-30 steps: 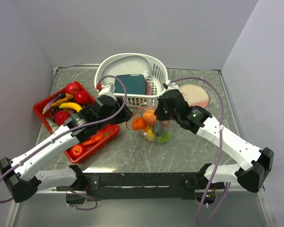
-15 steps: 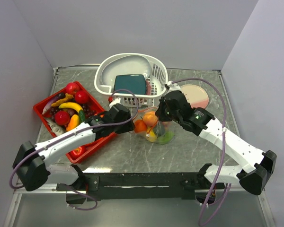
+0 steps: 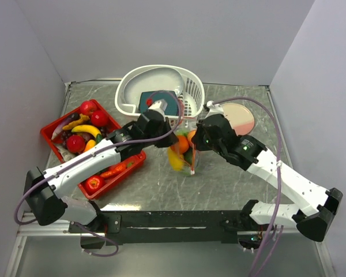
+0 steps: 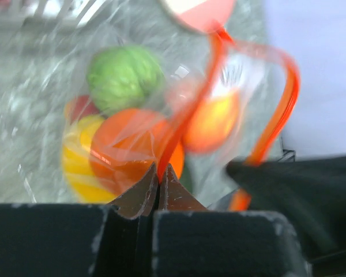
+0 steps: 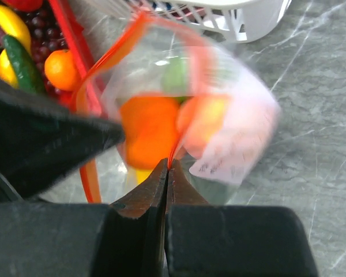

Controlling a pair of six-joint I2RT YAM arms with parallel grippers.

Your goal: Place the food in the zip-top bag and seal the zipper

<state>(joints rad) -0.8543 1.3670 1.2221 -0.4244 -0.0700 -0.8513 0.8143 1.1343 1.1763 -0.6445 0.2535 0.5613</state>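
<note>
The left arm and the right arm are alike: long, smooth white shells joined by chunky, rounded black joints, each ending in a bulky black base block fixed to a flat black rail. A thin purple cable runs outside each arm in loose loops from base to wrist. The fingers are blocky matt black with scuffed, pale-speckled edges, and they narrow to dark brown wedge tips, the same on both wrists.
</note>
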